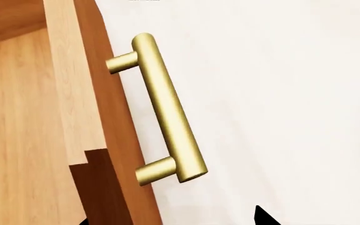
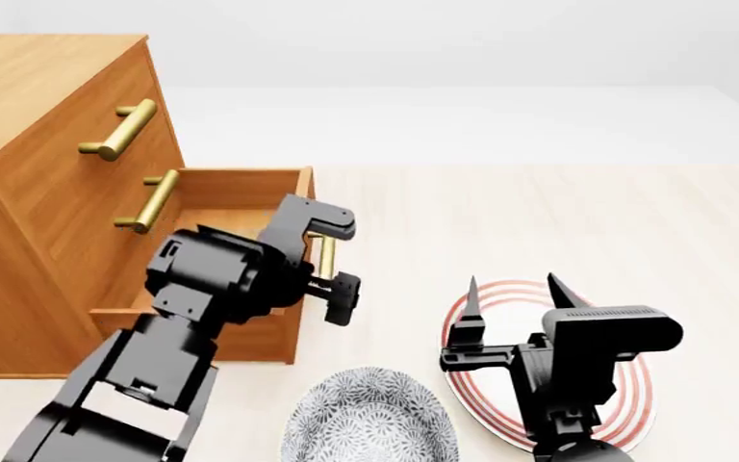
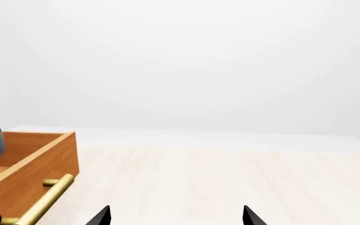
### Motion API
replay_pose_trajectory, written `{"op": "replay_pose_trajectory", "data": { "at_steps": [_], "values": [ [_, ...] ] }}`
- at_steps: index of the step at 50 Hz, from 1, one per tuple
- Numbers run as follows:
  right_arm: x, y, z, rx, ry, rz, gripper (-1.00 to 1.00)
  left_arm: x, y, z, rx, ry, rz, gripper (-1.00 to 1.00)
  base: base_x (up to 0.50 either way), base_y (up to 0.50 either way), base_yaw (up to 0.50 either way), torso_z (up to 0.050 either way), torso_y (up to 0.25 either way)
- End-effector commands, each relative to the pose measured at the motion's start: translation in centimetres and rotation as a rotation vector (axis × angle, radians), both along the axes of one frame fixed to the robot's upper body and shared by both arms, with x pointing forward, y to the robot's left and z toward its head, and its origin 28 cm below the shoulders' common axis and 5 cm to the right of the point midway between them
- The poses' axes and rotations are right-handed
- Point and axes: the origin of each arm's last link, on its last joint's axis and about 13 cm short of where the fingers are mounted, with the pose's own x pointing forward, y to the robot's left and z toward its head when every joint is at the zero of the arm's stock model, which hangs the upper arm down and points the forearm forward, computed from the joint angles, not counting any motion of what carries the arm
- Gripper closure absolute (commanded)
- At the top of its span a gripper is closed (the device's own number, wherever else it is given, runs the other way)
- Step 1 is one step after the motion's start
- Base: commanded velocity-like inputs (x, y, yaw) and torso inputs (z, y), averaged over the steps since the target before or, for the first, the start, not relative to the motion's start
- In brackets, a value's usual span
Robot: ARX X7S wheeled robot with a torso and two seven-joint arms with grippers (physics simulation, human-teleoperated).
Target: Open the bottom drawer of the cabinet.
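Head view, nearest first: a patterned grey bowl at the bottom centre edge, and to its right a red-ringed plate under the right hand, whose two pointed fingers stand well apart with nothing between them. Mid-frame left, the left hand sits at the front of the bottom drawer, its black body covering most of the brass bar handle; its fingers do not grip the bar but stand just off it. In the left wrist view the handle is fully bare, only two dark finger tips showing at the lower edge, apart from the bar. The drawer is already drawn well out of the cabinet, which fills the upper left; the two upper drawers sit flush. Handling, as a judgement: a rigid, light wood box sliding straight outward, likely with little resistance. The bar is smooth and round, possibly slick; best taken at mid-length between its two posts, pulling square to the drawer front so the drawer does not rack.
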Motion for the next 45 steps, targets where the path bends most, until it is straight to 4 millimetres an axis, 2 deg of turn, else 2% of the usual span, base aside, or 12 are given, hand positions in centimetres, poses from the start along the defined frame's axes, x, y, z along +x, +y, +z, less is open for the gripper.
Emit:
{"op": "replay_pose_trajectory", "data": {
  "at_steps": [1,6,7,9,15,19,22,23,26,29,41,45],
  "values": [
    [0.0,0.0,0.1,0.000,-0.004,0.000,-1.00,-0.6,-3.0,0.8,-0.226,-0.009,-0.128,-1.00,0.00,0.00,0.00,0.000,0.000],
    [0.0,-0.1,0.2,-0.002,-0.004,-0.004,-1.00,-1.0,-2.6,2.3,-0.269,-0.184,-0.086,-1.00,0.00,0.00,-0.01,0.000,0.000],
    [0.0,-0.1,0.3,-0.003,-0.005,-0.005,-1.00,-1.5,-2.3,3.5,-0.278,-0.305,-0.068,-1.00,0.00,0.00,-0.01,0.000,0.000],
    [0.0,-0.1,0.3,-0.003,-0.006,-0.006,-1.00,-2.1,-2.1,4.4,-0.299,-0.350,-0.052,-1.00,0.00,0.00,-0.01,0.000,0.000],
    [0.1,0.1,0.3,-0.006,-0.006,-0.003,-1.00,-6.0,-1.0,8.6,-0.394,-0.514,-0.043,-1.00,0.00,0.00,0.00,0.000,0.002],
    [0.1,0.1,0.4,-0.008,-0.008,-0.003,-1.00,-8.8,-0.5,9.6,-0.416,-0.637,-0.026,-1.00,0.00,0.00,0.00,0.000,0.000],
    [0.2,0.1,0.4,-0.010,-0.011,-0.006,-1.00,-10.1,-0.4,8.6,-0.405,-0.701,0.005,-1.00,0.00,0.00,0.00,0.000,0.000],
    [0.3,0.1,0.5,-0.013,-0.014,-0.009,-1.00,-10.8,-0.3,7.5,-0.391,-0.728,0.017,-1.00,0.00,0.00,0.00,0.000,0.000],
    [0.5,0.0,0.9,-0.025,-0.029,-0.014,-1.00,-11.2,-0.2,6.0,-0.361,-0.849,0.070,-1.00,0.00,0.00,0.00,0.000,0.000],
    [1.1,0.1,2.8,-0.058,-0.090,-0.028,-1.00,-12.2,-0.1,4.8,-0.366,-0.890,0.089,-1.00,0.00,0.00,0.00,0.000,0.000],
    [1.9,-0.3,9.6,-0.109,-0.352,-0.065,-1.00,-13.7,0.1,4.4,-0.311,-1.057,0.107,-1.00,0.00,0.00,0.00,0.000,0.000],
    [1.6,-0.2,10.5,-0.117,-0.394,-0.062,-1.00,-13.8,0.2,4.7,-0.327,-1.079,0.136,-1.00,0.00,0.00,0.00,0.000,0.000]
  ]
}}
